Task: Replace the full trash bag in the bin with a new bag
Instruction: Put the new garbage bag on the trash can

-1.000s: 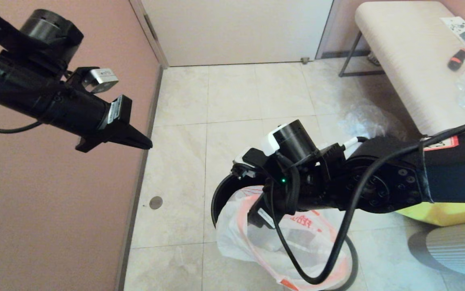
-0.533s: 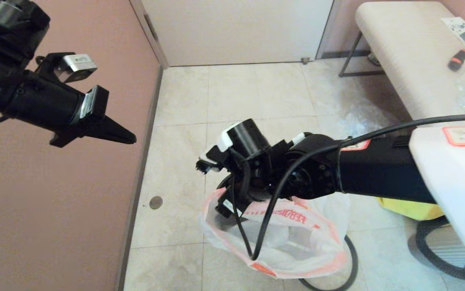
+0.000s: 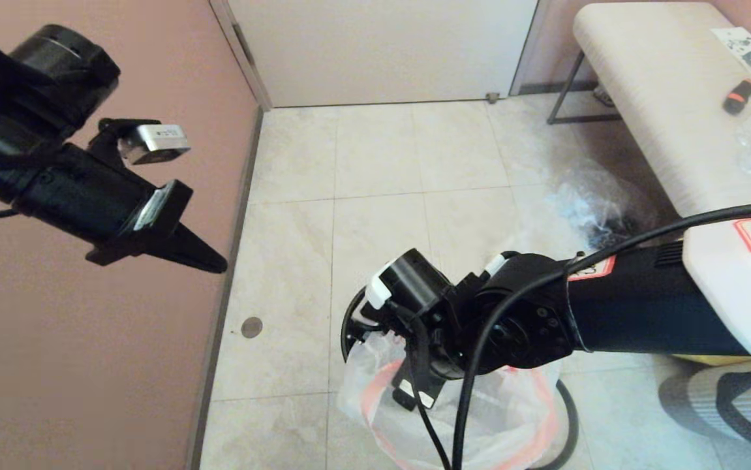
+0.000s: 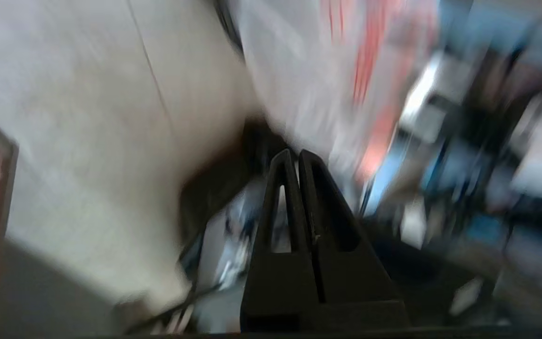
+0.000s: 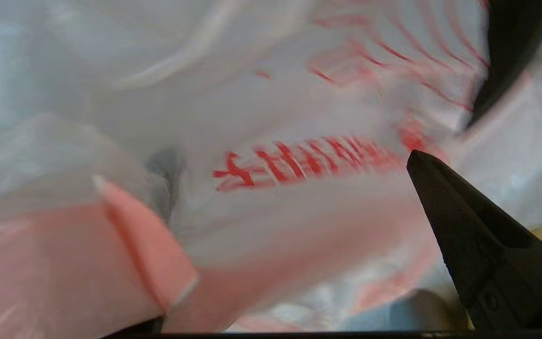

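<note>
Lowered right gripper (image 3: 414, 391), prob. in bag (image 3: 512, 418)

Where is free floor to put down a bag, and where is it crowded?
Bare tiles lie between the pink wall, the door and the bin. Crowded: around the bin, where the right gripper reaches into the white bag, and beside the bench, where crumpled clear plastic lies.

Even, warm indoor light fills the head view, which is sharp. Both wrist views are heavily smeared by motion blur.
</note>
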